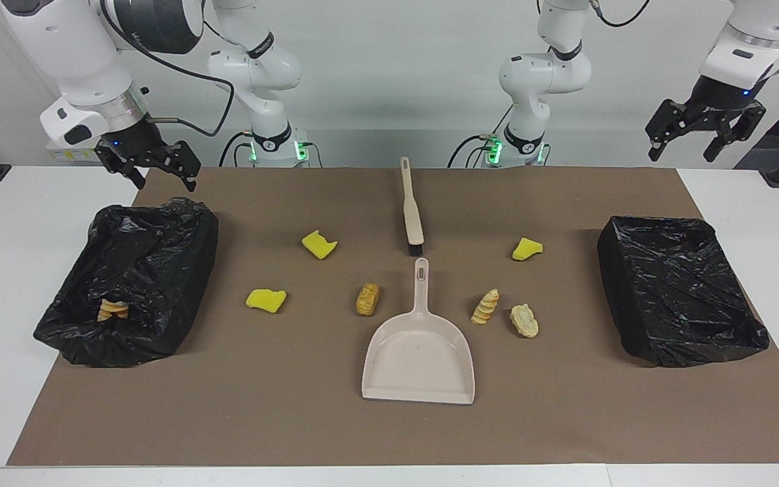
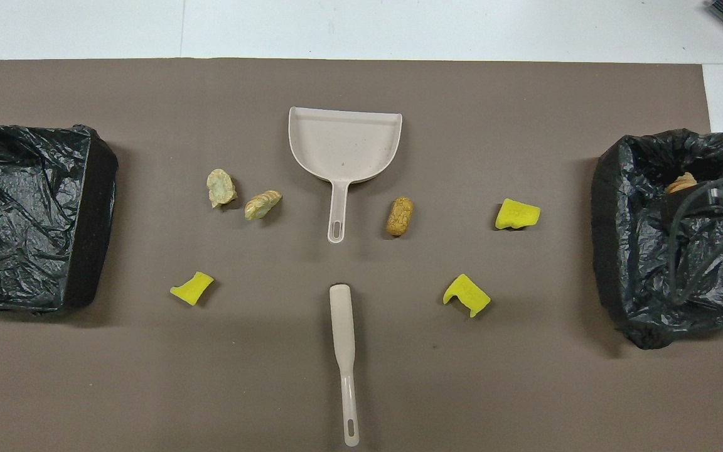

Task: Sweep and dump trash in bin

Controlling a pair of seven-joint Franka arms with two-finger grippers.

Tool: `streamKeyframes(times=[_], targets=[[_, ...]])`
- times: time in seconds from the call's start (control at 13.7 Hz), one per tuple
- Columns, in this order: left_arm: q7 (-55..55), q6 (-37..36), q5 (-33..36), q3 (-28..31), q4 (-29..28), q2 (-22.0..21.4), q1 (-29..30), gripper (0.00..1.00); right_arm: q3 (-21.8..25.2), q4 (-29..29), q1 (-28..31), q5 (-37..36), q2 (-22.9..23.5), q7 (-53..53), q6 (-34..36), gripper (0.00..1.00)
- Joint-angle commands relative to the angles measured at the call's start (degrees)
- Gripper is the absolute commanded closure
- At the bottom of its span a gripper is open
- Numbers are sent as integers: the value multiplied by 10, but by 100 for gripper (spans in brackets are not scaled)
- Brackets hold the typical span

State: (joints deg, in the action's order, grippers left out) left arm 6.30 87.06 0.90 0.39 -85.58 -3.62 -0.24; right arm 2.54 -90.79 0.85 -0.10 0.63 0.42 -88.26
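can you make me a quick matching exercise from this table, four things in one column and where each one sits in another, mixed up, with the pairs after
Things
1. brush
2. dustpan
3. ridged pastry lump
4. darkest brown pastry lump

Places
A. inside the black-lined bin at the right arm's end of the table
B. on the mat beside the dustpan's handle, toward the right arm's end
C. nearest the robots, in line with the dustpan's handle
D. at the middle of the mat, its pan end pointing away from the robots

Pairs: 1-C, 2-D, 3-A, 4-B
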Motion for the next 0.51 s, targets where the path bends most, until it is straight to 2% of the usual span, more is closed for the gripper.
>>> streamKeyframes(times=[0.0,0.15,0.44], targets=[[4,-6,6,-2,0,-4,4,0,-6,44,0,5,35,-11,17,0],[4,-5,6,-2,0,-4,4,0,-27,74,-11,0,78,-11,13,0],[4,-5,6,-2,0,-4,4,0,-30,126,-49,1,148,-2,-9,0]])
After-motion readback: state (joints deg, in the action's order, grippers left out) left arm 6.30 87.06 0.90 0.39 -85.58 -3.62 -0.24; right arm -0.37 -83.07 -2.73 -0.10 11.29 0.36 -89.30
